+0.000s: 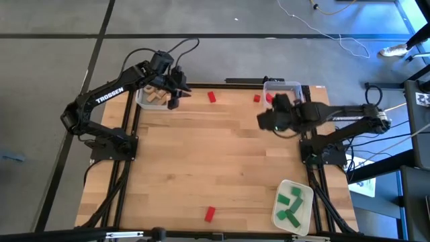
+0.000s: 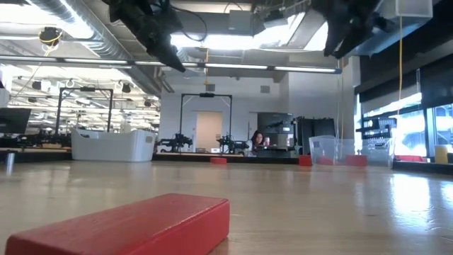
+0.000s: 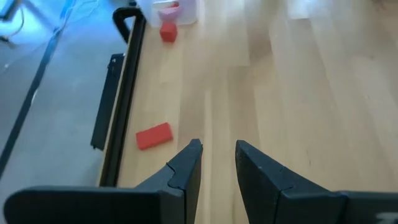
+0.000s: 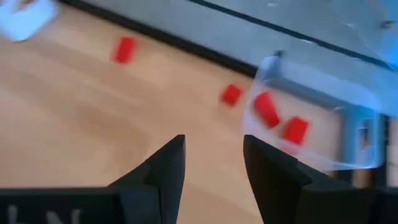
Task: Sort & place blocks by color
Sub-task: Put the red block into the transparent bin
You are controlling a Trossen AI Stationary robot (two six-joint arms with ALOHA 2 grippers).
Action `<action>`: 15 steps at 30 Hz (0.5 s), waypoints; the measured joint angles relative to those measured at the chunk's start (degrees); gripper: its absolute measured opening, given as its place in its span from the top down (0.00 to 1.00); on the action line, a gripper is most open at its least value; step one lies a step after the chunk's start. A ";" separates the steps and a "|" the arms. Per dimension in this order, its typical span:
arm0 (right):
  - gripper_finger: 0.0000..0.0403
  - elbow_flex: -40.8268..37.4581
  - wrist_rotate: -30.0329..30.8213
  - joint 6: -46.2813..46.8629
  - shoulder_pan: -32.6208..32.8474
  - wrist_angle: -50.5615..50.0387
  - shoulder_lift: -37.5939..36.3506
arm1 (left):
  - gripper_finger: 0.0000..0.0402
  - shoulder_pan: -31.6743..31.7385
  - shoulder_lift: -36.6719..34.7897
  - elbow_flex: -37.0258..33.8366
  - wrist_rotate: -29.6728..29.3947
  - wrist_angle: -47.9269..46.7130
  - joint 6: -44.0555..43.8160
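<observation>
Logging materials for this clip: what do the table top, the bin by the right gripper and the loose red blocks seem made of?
Table top: light wood planks, smooth matte finish, visible seams and grain.
Bin: clear plastic, since the red blocks inside show through its walls.
Red blocks: probably painted wood, with an even matte red coat and squared edges; the core is not visible.

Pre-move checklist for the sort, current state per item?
1. Left claw empty: ok, open with bare table between its fingers.
2. Right claw empty: ok, open, nothing held.
3. Red blocks all binned: not ok. One lies at the far edge, one just outside the clear bin, one at the near edge.
4. Green blocks sorted: ok, all in the white tray.
5. Tan blocks sorted: ok, gathered in the far-left bin; none loose on the table.
6. Red bin free to drop into: cannot tell, the right arm covers part of it from above.
</observation>
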 joint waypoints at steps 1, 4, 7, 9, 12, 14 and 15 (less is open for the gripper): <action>0.60 -0.07 0.35 -1.09 -1.99 -0.01 0.14 | 0.77 0.00 0.00 0.00 -0.46 0.02 -1.16; 0.60 -1.47 0.34 -6.11 -7.58 3.63 0.47 | 0.77 0.00 0.00 0.00 -2.62 0.05 -6.53; 0.60 -3.33 -0.59 -13.90 -12.08 10.62 1.17 | 0.77 0.00 0.00 0.00 -4.51 0.04 -10.25; 0.60 -5.10 -1.88 -20.33 -14.91 16.34 1.37 | 0.77 0.00 0.00 0.00 -5.24 0.07 -10.79; 0.60 -8.14 -4.50 -27.85 -18.98 24.91 1.48 | 0.77 -0.02 0.03 0.00 -6.64 0.42 -12.49; 0.60 -10.29 -7.67 -31.60 -21.90 30.50 1.48 | 0.77 -0.04 0.13 0.02 -7.32 0.65 -13.32; 0.60 -11.21 -9.75 -33.02 -23.46 32.41 1.48 | 0.77 -0.04 0.21 0.02 -7.57 0.59 -13.40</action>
